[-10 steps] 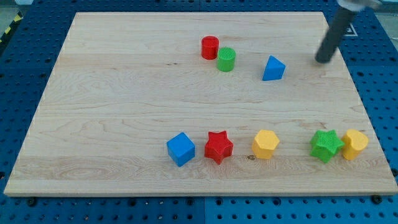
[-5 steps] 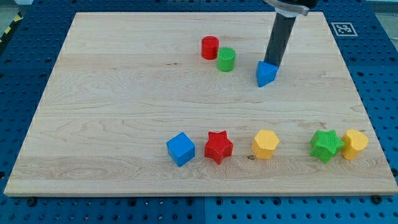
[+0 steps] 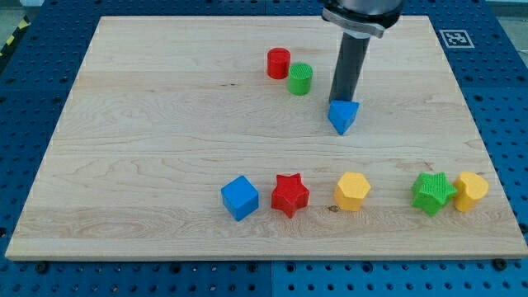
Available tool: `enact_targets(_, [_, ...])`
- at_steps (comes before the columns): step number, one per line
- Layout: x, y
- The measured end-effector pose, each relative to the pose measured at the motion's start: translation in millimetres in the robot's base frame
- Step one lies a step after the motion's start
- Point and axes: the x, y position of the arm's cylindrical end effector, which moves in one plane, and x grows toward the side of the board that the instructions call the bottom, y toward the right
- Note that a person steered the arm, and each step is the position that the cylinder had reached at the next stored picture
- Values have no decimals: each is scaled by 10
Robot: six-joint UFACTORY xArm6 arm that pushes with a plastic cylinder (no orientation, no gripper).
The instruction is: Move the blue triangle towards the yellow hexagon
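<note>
**Push line runs toward the view's bottom**

Your target, the yellow hexagon [image 3: 352, 190], lies below my tip. Nearer it, the blue triangle [image 3: 342, 115] sits touching my tip [image 3: 337, 101], just beneath it. No jaws here: a bare rod.

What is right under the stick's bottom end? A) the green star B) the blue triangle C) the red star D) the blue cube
B: my tip sits at the top edge of the blue triangle, touching it or nearly so; the other blocks lie farther off.
</note>
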Motion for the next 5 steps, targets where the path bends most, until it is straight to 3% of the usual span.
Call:
enact_targets(3, [507,-1])
enact_targets(5, [402,242])
